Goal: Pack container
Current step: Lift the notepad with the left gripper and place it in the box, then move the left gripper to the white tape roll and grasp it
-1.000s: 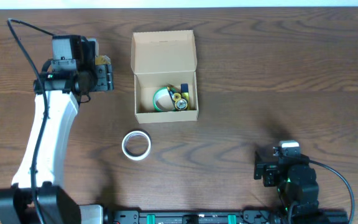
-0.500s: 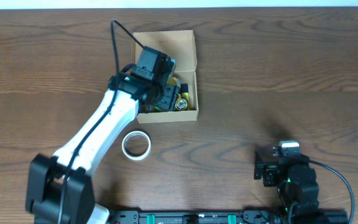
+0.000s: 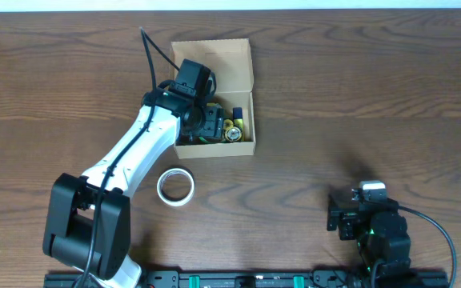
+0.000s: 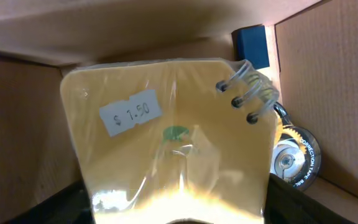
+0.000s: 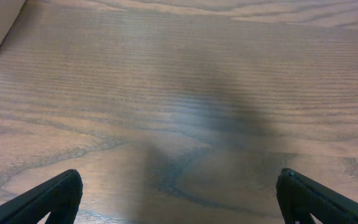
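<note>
One open cardboard mailer box (image 3: 213, 60) at far centre, left gripper (image 4: 176, 205) inside it releasing one yellow price-stickered pad (image 4: 166, 137), one white tape roll (image 3: 174, 186) just near of the box, right gripper (image 5: 179, 193) near right, fingers spread, empty.

Tan container (image 3: 211, 60), yellow pad (image 4: 166, 162) with white price label (image 4: 131, 112), brown wood-grain table (image 3: 374, 96).

Soft, even light covers the brown table (image 3: 374, 96); a blurred dark shadow pools on the wood in the right wrist view; inside the container (image 4: 328, 93), glare streaks the wrapped yellow pad (image 4: 173, 155), its near edge washed out.
</note>
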`<state>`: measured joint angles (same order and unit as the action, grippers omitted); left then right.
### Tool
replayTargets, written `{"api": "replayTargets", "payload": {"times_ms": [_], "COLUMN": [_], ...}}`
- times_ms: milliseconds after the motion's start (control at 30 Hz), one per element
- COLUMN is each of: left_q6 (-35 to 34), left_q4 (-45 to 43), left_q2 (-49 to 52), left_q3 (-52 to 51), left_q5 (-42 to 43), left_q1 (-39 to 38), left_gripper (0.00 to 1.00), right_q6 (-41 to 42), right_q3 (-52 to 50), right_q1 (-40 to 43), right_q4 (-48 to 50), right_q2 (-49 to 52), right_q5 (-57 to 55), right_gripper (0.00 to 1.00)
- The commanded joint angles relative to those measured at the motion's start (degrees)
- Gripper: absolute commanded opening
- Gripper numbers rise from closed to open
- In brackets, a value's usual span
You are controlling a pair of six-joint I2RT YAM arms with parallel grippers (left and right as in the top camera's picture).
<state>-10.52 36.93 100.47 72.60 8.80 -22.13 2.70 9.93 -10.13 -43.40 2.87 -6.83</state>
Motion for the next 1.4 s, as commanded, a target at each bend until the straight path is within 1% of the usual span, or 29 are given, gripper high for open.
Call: {"api": "replayTargets", "payload": {"times_ms": [0, 200, 367, 433, 467, 567, 667, 767, 867, 933, 967, 1067, 1167, 1267, 1367], "left_q6": [-0.2, -0.2, -0.2, -0.2, -0.3, -2.3, -4.1, -5.6, -10.7, -17.1, -21.7, -31.9, -41.0, -49.0, -59.0], "left_q4": [-0.7, -2.0, -5.7, -6.7, -6.9, -5.6, -1.0, 1.9, 1.8, 1.6, 1.6, 1.6, 2.0, 2.4, 5.5], "left_q2": [0.4, 0.4, -0.2, -2.0, -3.5, -10.4, -18.1, -24.7, -32.0, -38.4, -42.1, -48.0, -49.3, -48.9, -47.8], "left_q3": [0.4, 0.4, 0.5, 0.6, 0.6, 0.6, 0.5, -1.6, -8.5, -15.4, -19.6, -27.5, -32.0, -34.1, -35.1], "left_q5": [-0.4, -0.4, -0.4, -0.4, -0.5, -3.4, -7.9, -8.6, -8.9, -9.0, -9.4, -11.0, -12.8, -15.0, -17.3], "left_q1": [0.3, 0.3, 0.3, 0.3, 0.3, 0.2, -0.3, -0.4, -0.4, -0.4, -0.4, -0.4, -0.4, -0.4, -0.4], "left_gripper": [0.87, 0.90, 0.91, 0.92, 0.93, 0.94, 0.94, 0.93, 0.93, 0.92, 0.89, 0.87, 0.87, 0.88, 0.88], "right_q6": [-0.7, -0.7, -0.6, -0.6, -0.6, -0.6, -0.7, -0.7, -0.6, -0.6, -0.6, -0.6, -0.6, -0.6, -0.6], "right_q3": [-0.5, -0.5, -0.5, -0.5, -0.4, -0.5, -0.5, -0.5, -0.5, -0.5, -0.5, -0.5, -0.5, -0.5, -0.5], "right_q1": [0.4, 0.4, 0.4, 0.4, 0.4, 0.4, 0.4, 0.4, 0.4, 0.4, 0.4, 0.4, 0.4, 0.4, 0.4], "right_q4": [-0.1, -0.1, -0.1, -0.1, -0.1, -0.1, -0.1, -0.1, -0.1, -0.1, -0.1, -0.1, -0.1, -0.1, -0.1], "right_q2": [-0.3, -0.3, -0.3, -0.3, -0.3, -0.3, -0.3, -0.3, -0.3, -0.3, -0.3, -0.3, -0.3, -0.3, -0.3], "right_q5": [0.2, 0.2, 0.2, 0.2, 0.2, 0.2, 0.2, 0.2, 0.2, 0.2, 0.2, 0.2, 0.2, 0.2, 0.2], "right_gripper": [0.99, 0.99, 0.99, 0.99, 0.99, 0.99, 0.99, 0.99, 0.99, 0.99, 0.99, 0.99, 0.99, 0.99, 0.99]}}
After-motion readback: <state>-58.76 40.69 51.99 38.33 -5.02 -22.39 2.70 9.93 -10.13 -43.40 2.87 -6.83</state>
